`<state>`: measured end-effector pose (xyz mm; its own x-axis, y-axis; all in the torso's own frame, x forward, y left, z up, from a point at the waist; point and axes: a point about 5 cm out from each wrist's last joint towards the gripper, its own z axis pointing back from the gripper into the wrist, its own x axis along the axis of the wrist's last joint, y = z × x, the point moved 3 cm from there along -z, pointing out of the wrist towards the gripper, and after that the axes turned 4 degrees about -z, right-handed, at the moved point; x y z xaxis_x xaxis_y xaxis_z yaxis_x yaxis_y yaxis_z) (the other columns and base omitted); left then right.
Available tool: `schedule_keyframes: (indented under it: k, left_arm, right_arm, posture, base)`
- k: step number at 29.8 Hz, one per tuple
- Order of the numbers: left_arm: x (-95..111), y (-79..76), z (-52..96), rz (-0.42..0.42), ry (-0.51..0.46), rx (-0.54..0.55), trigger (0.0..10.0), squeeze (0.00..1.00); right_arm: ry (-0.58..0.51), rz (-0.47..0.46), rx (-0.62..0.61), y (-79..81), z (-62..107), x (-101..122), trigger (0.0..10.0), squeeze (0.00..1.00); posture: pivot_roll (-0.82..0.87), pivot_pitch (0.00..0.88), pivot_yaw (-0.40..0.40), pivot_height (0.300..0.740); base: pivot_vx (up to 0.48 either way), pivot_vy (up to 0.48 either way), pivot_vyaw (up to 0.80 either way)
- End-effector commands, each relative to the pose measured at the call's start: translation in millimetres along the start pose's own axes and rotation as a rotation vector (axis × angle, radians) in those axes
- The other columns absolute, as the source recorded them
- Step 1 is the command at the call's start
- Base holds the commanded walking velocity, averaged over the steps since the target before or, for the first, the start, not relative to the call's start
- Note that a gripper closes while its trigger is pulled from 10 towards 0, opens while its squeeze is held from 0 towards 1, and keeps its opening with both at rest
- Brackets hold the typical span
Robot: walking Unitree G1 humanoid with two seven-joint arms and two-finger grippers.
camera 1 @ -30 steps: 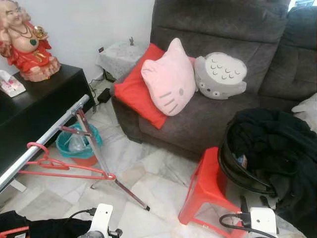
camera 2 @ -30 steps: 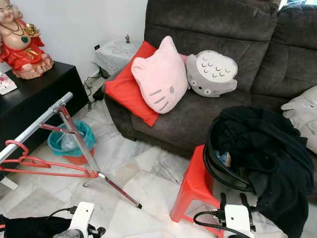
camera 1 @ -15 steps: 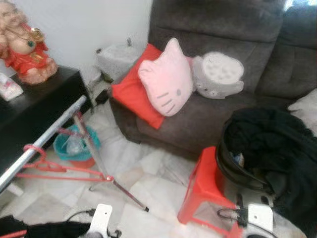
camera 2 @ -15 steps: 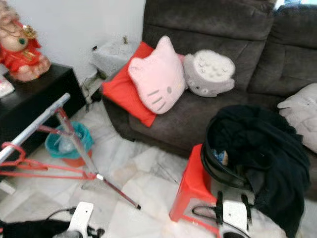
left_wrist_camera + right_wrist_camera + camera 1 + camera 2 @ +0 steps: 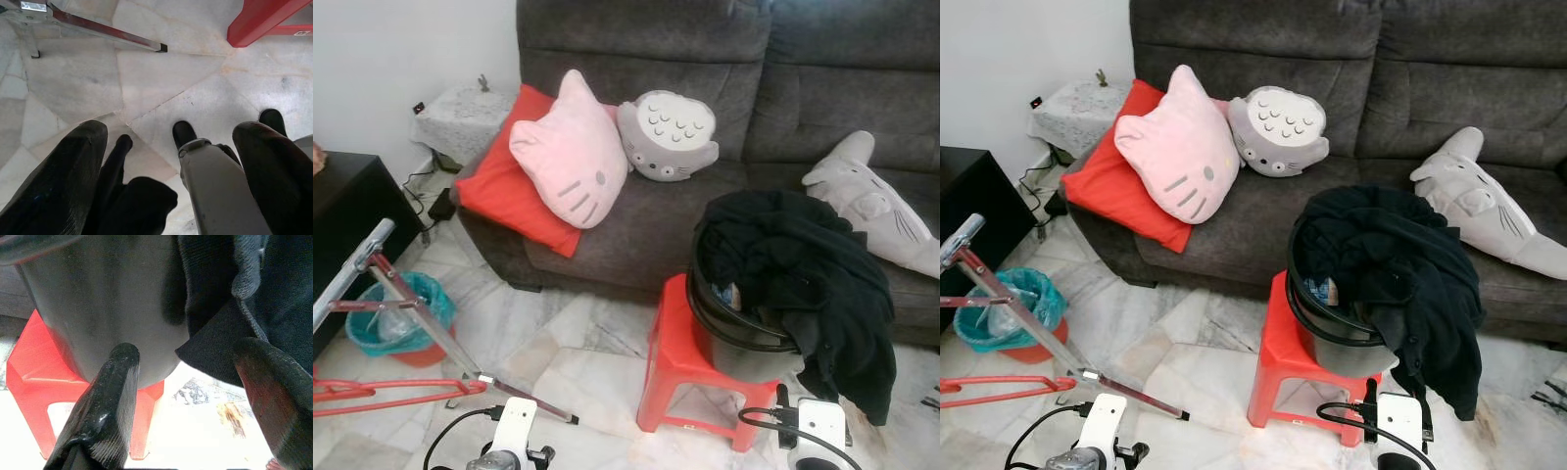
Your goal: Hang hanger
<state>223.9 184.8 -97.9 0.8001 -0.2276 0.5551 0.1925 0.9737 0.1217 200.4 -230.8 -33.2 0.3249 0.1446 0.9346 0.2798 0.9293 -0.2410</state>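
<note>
Compared with one second ago, the whole picture is shifting: the camera is turning toward the robot's right, so the sofa [image 5: 724, 117] is now sitting in the middle of the frame and the black cabinet [image 5: 337, 211] is sliding out at the left edge. Nothing among the things themselves seems to be moving.

At the lower left of the frame the red hanger [image 5: 396, 394] is hanging on the silver rack [image 5: 386, 294], with its hook end cut off by the frame edge, so I cannot tell how it is sitting on the bar. A teal bin [image 5: 396, 318] is standing behind the rack leg. In the lower middle, a red stool [image 5: 680, 362] is carrying a dark basket [image 5: 744, 333] with black clothes [image 5: 803, 274] spilling over its rim.

Both arms are staying low at the bottom of the frame. The left claw [image 5: 176, 171] is pointing down at the marble floor [image 5: 161, 83] with its fingers [image 5: 58, 181] apart and empty. The right claw [image 5: 195, 401] is also standing apart and empty, just beside the basket wall and the hanging cloth.

I judge that one hanger is already on the rack and the robot is turning to the basket, perhaps for the next piece.
</note>
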Motion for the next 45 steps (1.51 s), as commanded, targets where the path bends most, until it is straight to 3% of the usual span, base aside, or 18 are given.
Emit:
schedule_keyframes:
  k: [1,18,35,40,45]
  left_arm:
    - [-6,3.2,1.0,-0.008,0.018,0.008,10.0,0.00]
    - [-5,3.6,1.0,-0.006,0.013,0.010,10.0,0.00]
    - [-5,4.0,0.9,-0.006,0.013,0.013,10.0,0.00]
    - [-5,3.6,0.9,-0.005,0.013,0.010,10.0,0.00]
    - [-5,3.4,0.9,-0.004,0.013,0.010,10.0,0.00]
  right_arm:
    - [0.013,-0.001,-0.005,0.6,0.1,-3,10.0,0.00]
    - [0.006,0.007,0.010,3.9,-4.1,-1,10.0,0.00]
    - [-0.008,0.014,-0.002,-1.4,-15.2,5,10.0,0.00]
    - [-0.028,0.053,0.011,-1.4,-16.8,7,10.0,0.00]
    - [-0.026,0.059,0.017,-0.2,-17.2,7,10.0,0.00]
  posture:
    - [-0.05,0.000,0.052,0.740]
    - [-0.05,0.000,0.050,0.740]
    - [-0.04,0.000,0.049,0.740]
    - [-0.04,0.000,0.046,0.740]
    - [-0.04,0.000,0.046,0.740]
  base:
    - [0.000,0.307,-0.80]
    - [0.000,0.097,-0.78]
    - [0.000,0.000,0.00]
    - [0.000,0.000,0.00]
    - [0.000,0.000,0.61]
